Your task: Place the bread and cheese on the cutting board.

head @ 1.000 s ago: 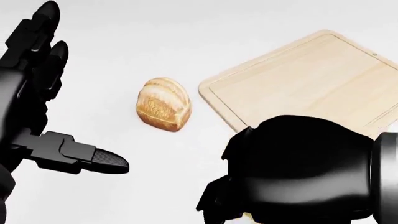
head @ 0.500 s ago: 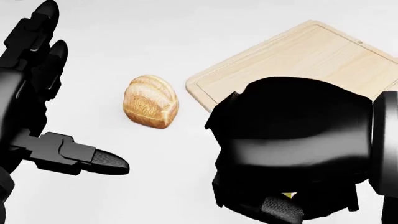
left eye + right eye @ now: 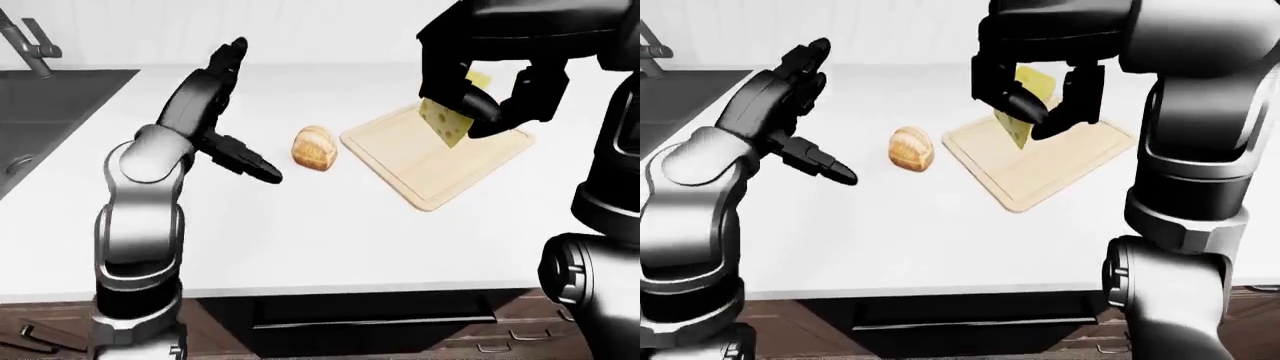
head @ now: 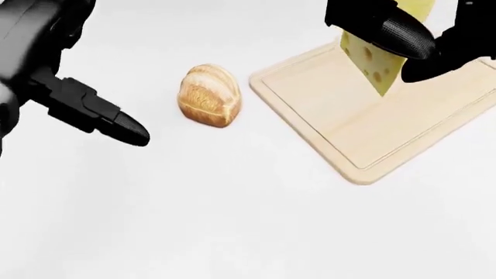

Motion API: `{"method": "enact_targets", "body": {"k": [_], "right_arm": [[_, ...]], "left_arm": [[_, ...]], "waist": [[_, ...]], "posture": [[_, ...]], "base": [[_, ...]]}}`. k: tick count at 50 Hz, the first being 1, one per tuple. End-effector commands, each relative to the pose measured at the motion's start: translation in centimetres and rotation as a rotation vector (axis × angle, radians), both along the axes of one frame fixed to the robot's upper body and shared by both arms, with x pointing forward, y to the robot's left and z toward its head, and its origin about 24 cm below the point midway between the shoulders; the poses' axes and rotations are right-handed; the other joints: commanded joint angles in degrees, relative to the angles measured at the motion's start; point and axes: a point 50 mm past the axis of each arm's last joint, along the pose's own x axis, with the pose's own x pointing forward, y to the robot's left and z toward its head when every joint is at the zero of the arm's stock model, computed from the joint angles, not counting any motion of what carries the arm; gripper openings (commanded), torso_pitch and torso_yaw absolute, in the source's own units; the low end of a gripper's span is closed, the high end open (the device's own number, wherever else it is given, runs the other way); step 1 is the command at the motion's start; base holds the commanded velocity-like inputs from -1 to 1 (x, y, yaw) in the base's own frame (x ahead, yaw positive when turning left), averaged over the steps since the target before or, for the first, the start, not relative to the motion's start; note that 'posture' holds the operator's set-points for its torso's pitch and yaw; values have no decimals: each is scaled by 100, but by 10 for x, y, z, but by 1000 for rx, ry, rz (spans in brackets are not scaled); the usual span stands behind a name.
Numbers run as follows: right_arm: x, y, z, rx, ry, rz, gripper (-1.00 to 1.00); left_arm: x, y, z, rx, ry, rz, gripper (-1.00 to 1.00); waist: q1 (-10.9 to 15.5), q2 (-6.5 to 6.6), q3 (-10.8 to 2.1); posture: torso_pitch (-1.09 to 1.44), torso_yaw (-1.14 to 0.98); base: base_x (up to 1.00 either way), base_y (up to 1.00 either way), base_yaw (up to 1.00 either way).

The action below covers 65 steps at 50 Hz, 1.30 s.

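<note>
A golden bread loaf (image 4: 209, 95) lies on the white counter just left of the pale wooden cutting board (image 4: 364, 125). My right hand (image 3: 492, 97) is shut on a yellow cheese wedge with holes (image 4: 375, 60) and holds it in the air above the board's upper part. My left hand (image 3: 225, 112) is open and empty, fingers spread, to the left of the bread and apart from it; one black finger (image 4: 116, 125) points toward the loaf.
A dark sink (image 3: 50, 112) with a faucet (image 3: 25, 45) sits at the far left of the counter. The counter's near edge (image 3: 330, 289) runs above dark cabinet fronts. My right arm (image 3: 1190, 150) stands tall on the right.
My right hand has risen with the cheese wedge and now holds it over the board. The head view has shifted. The left hand has moved forward; the bread keeps its place.
</note>
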Motion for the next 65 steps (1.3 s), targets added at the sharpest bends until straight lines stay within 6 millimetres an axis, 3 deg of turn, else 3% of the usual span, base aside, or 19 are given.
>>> {"method": "enact_targets", "body": {"k": [1, 5, 11, 18, 22, 26, 33, 44, 52, 54, 61, 63, 64, 65], "right_arm": [[-6, -5, 9, 20, -84, -6, -100], [-2, -10, 8, 21, -79, -29, -100], [4, -14, 2, 21, -66, -53, -100], [4, -14, -3, 21, -54, -56, -100], [4, -17, -4, 20, -51, -63, -100], [3, -18, -6, 20, -47, -67, -100], [6, -21, -8, 18, -41, -75, -100], [7, -23, -6, 6, -44, -87, -100], [5, -25, -8, 6, -42, -92, -100], [5, -25, -9, 6, -40, -91, -100], [6, -25, -10, 7, -40, -91, -100], [6, -26, -11, 6, -39, -93, -100], [6, -26, -11, 7, -39, -93, -100], [5, -26, -11, 8, -39, -93, -100]], "left_arm": [[3, -8, 43, 149, -151, -80, 100], [28, -10, 68, 349, -128, -132, 100], [55, -26, 64, 707, -140, -235, 100], [63, -39, 85, 977, -218, -322, 100], [62, -38, 82, 1142, -135, -381, 100], [65, -41, 93, 1174, -80, -391, 100], [63, -48, 82, 1218, -18, -452, 100], [24, -62, 62, 1222, 116, -619, 100], [47, -74, 59, 1130, 100, -584, 100], [50, -75, 59, 1112, 113, -583, 90], [47, -78, 50, 1117, 127, -608, 86], [45, -77, 47, 1126, 142, -619, 68], [45, -77, 47, 1125, 142, -619, 69], [45, -78, 47, 1121, 141, -621, 52]], "waist": [[-3, 20, -183], [13, 1, -204], [15, 23, -217], [-25, -17, -278], [-37, -33, -298], [-16, -38, -338], [-11, -55, -319], [-9, -80, -224], [21, -120, -200], [24, -129, -207], [4, -129, -192], [5, -123, -190], [4, -122, -190], [3, -123, -190]], "posture": [[0, 0], [0, 0], [0, 0], [0, 0], [0, 0], [0, 0], [0, 0], [0, 0], [0, 0], [0, 0], [0, 0], [0, 0], [0, 0], [0, 0]], "base": [[0, 0, 0], [0, 0, 0], [0, 0, 0], [0, 0, 0], [0, 0, 0], [0, 0, 0], [0, 0, 0], [0, 0, 0], [0, 0, 0], [0, 0, 0], [0, 0, 0], [0, 0, 0], [0, 0, 0], [0, 0, 0]]}}
